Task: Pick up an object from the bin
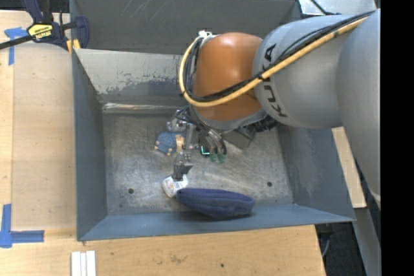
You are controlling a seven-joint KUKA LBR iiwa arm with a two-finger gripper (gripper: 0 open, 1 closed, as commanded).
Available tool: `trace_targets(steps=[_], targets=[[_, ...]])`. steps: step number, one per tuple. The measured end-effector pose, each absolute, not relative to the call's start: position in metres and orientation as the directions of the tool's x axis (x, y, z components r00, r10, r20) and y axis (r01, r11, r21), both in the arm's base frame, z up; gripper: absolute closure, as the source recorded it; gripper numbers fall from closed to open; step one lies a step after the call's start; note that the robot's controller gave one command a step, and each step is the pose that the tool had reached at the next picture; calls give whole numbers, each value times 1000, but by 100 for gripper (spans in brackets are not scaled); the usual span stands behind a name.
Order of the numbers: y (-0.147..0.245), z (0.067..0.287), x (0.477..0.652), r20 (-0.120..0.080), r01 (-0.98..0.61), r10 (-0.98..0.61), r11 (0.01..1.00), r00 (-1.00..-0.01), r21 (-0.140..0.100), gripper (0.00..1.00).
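My gripper [187,147] hangs low over the middle of the bin floor, mostly hidden under the arm's wrist. Just to its left lies a small blue and tan thing [165,141], close to the gripper or touching it; I cannot tell which. Below the gripper, near the front wall, sits a small white thing [170,187]. Beside that, a dark blue, flat, oval cloth-like thing [215,201] rests against the front wall. A small green piece [217,154] shows at the gripper's right side.
The arm comes in from the right and covers the bin's back right and back middle. Bare floor lies at the left and the front right of the bin.
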State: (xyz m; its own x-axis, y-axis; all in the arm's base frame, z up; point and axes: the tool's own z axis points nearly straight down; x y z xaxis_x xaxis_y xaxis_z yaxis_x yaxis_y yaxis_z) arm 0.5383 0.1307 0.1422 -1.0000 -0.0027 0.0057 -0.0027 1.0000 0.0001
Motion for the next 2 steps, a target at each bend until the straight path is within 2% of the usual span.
trace_targets(steps=[1,2], targets=[[100,76,591,-4,59,59,998,-998,0,0],[102,81,591,-8,57,57,998,-998,2,100]])
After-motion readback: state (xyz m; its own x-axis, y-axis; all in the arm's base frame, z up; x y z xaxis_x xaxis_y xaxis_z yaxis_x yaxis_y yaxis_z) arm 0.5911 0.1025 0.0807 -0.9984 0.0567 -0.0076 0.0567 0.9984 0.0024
